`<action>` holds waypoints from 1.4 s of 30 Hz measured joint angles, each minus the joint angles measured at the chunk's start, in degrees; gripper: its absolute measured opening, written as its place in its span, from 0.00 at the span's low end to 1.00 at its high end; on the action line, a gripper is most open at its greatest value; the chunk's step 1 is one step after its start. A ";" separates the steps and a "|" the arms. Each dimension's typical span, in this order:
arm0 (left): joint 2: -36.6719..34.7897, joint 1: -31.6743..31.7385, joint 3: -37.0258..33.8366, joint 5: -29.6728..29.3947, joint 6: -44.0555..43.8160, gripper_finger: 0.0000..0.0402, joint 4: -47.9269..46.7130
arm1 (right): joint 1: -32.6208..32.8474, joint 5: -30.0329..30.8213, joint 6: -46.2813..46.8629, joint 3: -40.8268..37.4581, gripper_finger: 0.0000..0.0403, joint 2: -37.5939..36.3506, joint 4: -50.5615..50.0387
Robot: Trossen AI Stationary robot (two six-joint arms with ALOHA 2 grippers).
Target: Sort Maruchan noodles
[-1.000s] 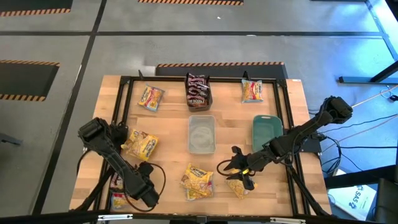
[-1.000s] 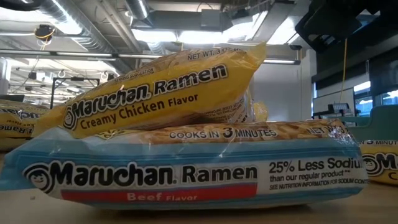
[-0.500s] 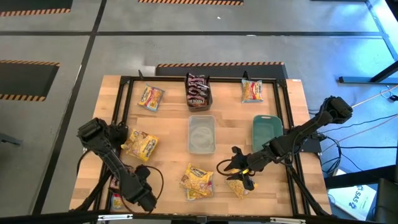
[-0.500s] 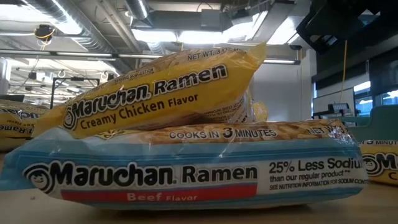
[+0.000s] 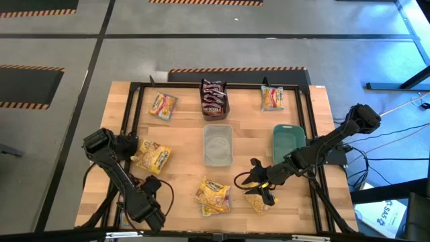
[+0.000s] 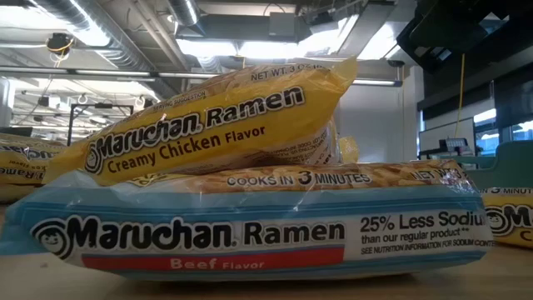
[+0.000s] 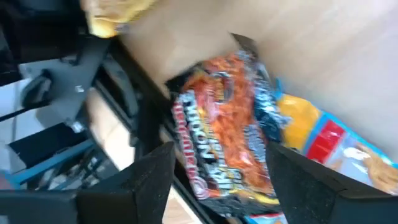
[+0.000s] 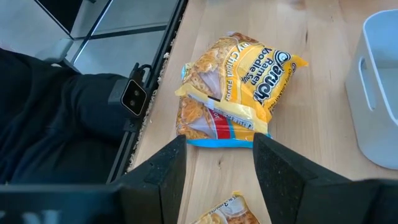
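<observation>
In the left wrist view a dark brown-red noodle packet [image 7: 227, 134] lies across a yellow and blue packet [image 7: 323, 134] at the table's near left corner. My left gripper [image 7: 222, 152] [image 5: 142, 214] is above it, open, one finger on either side of it; I cannot tell whether they touch it. My right gripper [image 5: 259, 185] [image 8: 217, 155] hangs open with nothing between its fingers, over an orange-yellow packet [image 5: 259, 202]. Ahead of it a yellow packet [image 8: 249, 68] [image 6: 225, 125] rests on a blue-edged one [image 8: 217, 134] [image 6: 250, 242].
Dark packets fill the dark bin [image 5: 215, 97] at the far middle. A clear bin [image 5: 218, 144] and a teal bin [image 5: 287, 143] stand mid-table. Loose packets lie at the far left [image 5: 163, 105], far right [image 5: 272, 98] and left [image 5: 153, 156]. A black frame rail [image 5: 134, 121] borders the table.
My left gripper has risen a little and drifted toward the table's left edge, over the near left corner. My right arm and the packets in the high and low views have kept still.
</observation>
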 joint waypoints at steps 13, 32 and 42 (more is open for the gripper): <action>0.00 0.14 -5.05 3.43 -1.00 0.71 6.37 | 0.00 1.01 -0.01 0.01 0.41 0.02 -1.00; -0.02 1.65 -11.75 3.75 0.99 0.71 15.50 | 0.02 1.07 1.60 -0.09 0.41 0.02 -1.25; -0.15 1.71 -13.88 5.60 3.13 0.53 16.23 | 0.00 2.44 1.68 -0.11 0.41 0.02 -1.22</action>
